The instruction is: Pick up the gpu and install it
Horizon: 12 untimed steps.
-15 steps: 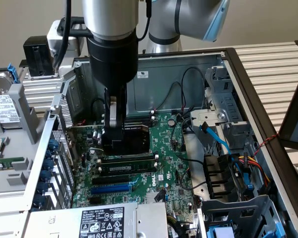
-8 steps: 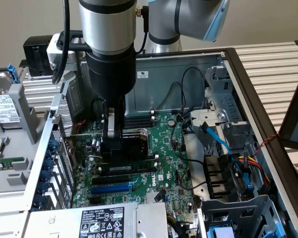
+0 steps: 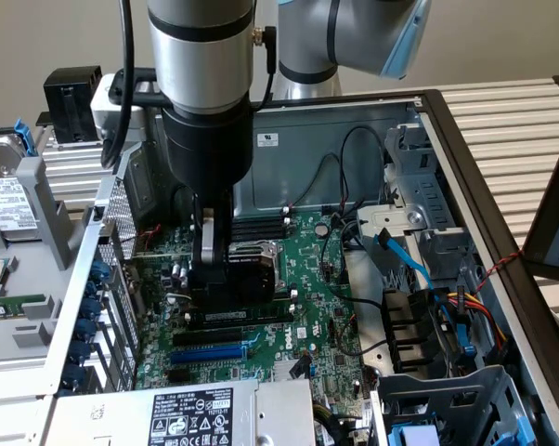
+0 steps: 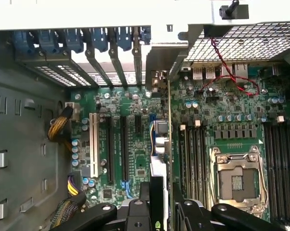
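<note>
Open case (image 3: 354,153); inside, gpu (image 3: 256,271) upright in claw (image 3: 208,283) over motherboard (image 3: 312,297)

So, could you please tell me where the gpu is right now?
The small green gpu with black cooler shroud sits clamped in the pincer over the large green motherboard, by its black expansion slots, left of centre in the exterior view.

The small gpu (image 3: 252,271) has a matt black plastic shroud, green circuit board and bare silver metal bracket. The large green motherboard (image 3: 309,279) looks smooth and slightly glossy. The grey computer case (image 3: 354,139) is dull sheet metal; the arm's silver wrist cylinder (image 3: 201,56) satin metal.
</note>
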Tool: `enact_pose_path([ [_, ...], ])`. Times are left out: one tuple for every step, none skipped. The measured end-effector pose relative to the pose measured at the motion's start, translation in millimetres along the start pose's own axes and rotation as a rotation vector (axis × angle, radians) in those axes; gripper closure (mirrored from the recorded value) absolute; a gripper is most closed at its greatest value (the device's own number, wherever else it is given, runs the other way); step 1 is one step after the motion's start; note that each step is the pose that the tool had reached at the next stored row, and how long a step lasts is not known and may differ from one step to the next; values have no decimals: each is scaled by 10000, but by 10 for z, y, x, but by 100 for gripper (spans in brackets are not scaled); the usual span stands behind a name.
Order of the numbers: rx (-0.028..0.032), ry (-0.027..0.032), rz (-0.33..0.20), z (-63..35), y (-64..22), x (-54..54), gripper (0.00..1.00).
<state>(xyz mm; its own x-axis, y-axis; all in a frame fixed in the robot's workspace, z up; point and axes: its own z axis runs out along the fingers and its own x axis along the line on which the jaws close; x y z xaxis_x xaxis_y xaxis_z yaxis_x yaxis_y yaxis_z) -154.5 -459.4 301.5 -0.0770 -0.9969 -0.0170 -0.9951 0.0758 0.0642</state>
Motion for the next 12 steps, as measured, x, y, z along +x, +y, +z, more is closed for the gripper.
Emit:
enact_pose_path([
  [1,-2,0,6,3,-2,73],
  [-4,1,-1,6,3,-1,73],
  [-4,1,-1,6,3,-1,73],
  [-4,2,-1,6,3,-1,73],
  [-4,2,-1,6,3,-1,73],
  [-4,1,-1,7,3,-2,73],
  [-4,1,0,7,5,-3,73],
  [-4,1,2,7,11,-4,73],
  [-4,0,0,9,17,-4,73],
  [-4,0,-1,11,25,-3,73],
  [-3,-1,0,17,27,-3,73],
  [-4,2,-2,26,27,1,73],
])
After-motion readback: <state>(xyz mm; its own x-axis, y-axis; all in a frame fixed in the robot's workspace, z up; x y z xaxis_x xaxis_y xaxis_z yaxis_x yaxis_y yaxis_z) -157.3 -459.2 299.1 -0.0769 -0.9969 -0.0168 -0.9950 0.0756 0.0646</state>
